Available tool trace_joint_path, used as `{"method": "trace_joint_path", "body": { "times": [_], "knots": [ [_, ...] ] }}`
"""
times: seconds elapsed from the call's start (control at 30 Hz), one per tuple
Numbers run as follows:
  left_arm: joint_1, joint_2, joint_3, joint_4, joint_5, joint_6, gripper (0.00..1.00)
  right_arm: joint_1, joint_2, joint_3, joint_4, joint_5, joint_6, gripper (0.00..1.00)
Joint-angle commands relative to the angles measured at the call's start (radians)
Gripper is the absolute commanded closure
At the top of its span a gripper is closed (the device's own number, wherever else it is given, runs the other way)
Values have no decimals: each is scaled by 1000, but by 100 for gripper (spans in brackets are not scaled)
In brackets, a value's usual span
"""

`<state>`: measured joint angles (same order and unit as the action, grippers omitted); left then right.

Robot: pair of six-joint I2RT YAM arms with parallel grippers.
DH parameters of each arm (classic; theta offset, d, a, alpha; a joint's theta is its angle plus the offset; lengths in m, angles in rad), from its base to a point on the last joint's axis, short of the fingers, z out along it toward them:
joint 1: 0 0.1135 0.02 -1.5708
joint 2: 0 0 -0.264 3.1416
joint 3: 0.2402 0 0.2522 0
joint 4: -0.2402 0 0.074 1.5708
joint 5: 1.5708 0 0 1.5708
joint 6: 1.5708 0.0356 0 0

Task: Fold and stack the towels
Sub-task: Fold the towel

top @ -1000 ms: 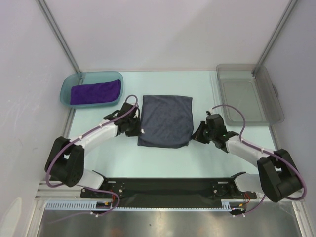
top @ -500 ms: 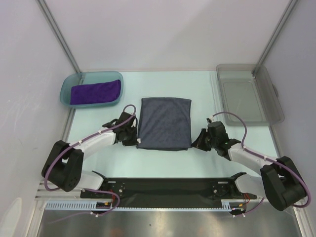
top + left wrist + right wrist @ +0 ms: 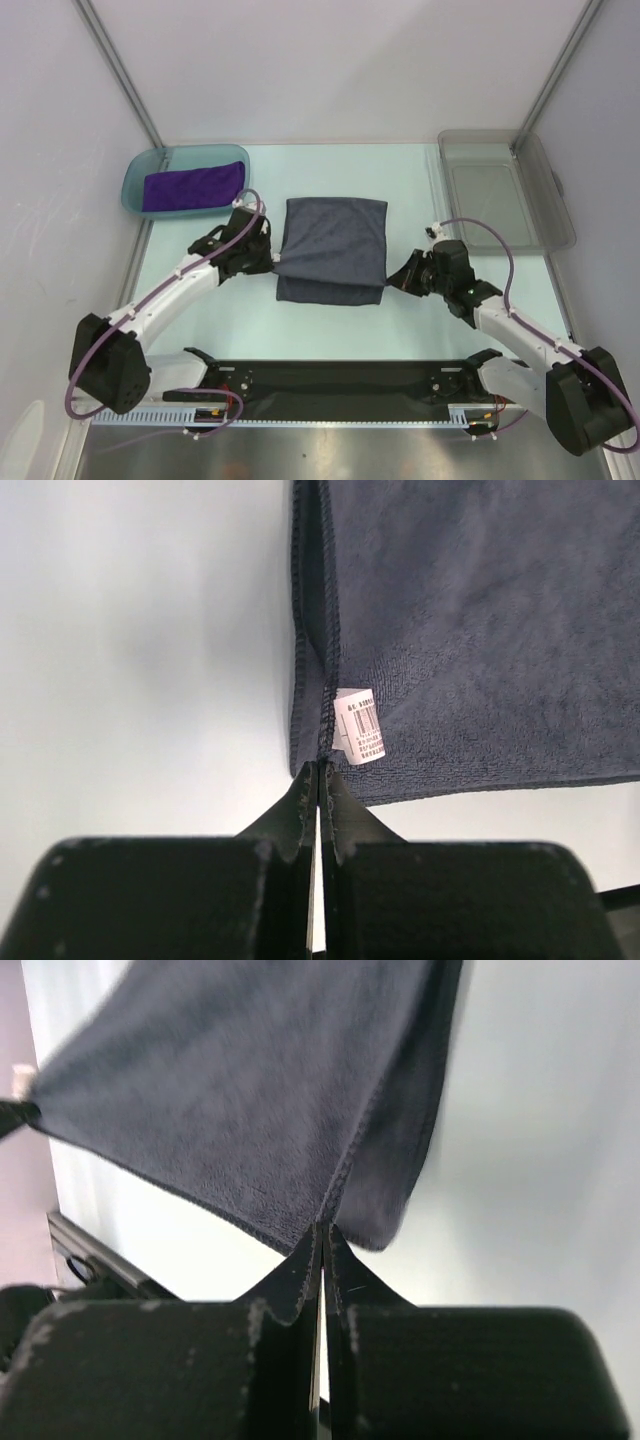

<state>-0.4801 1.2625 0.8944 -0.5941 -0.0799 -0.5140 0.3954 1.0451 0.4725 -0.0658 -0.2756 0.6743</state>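
A grey-blue towel (image 3: 333, 248) lies in the middle of the table, its near edge raised and sagging between the two arms. My left gripper (image 3: 275, 260) is shut on the towel's near left corner (image 3: 322, 742), beside a small white label (image 3: 360, 726). My right gripper (image 3: 392, 279) is shut on the near right corner (image 3: 325, 1215). A deep purple towel (image 3: 193, 186) lies folded in the teal tray (image 3: 134, 185) at the back left.
A clear grey bin (image 3: 500, 190) stands at the back right. White walls and metal posts close in the table on three sides. The black arm mount (image 3: 340, 380) runs along the near edge.
Both grippers have lifted the towel's near corners. The towel's upper layer has come up at the near edge, while the lower layer still lies on the table.
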Motion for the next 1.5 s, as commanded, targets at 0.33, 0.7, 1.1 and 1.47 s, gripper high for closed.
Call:
{"method": "trace_joint_path", "body": {
  "times": [0.33,0.7,1.1,1.47],
  "knots": [
    [3,35,-250,99,23,-34,100,71,-11,-186,129,26,39,100],
    [3,94,-201,93,54,-29,76,66,1,-147,93,87,-48,88],
    [132,205,389,56,86,383,46,-26,264,421,-112,-28,-416,54],
    [196,656,771,37,167,670,46,-150,746,860,-186,-100,-671,48]
  ]
}}
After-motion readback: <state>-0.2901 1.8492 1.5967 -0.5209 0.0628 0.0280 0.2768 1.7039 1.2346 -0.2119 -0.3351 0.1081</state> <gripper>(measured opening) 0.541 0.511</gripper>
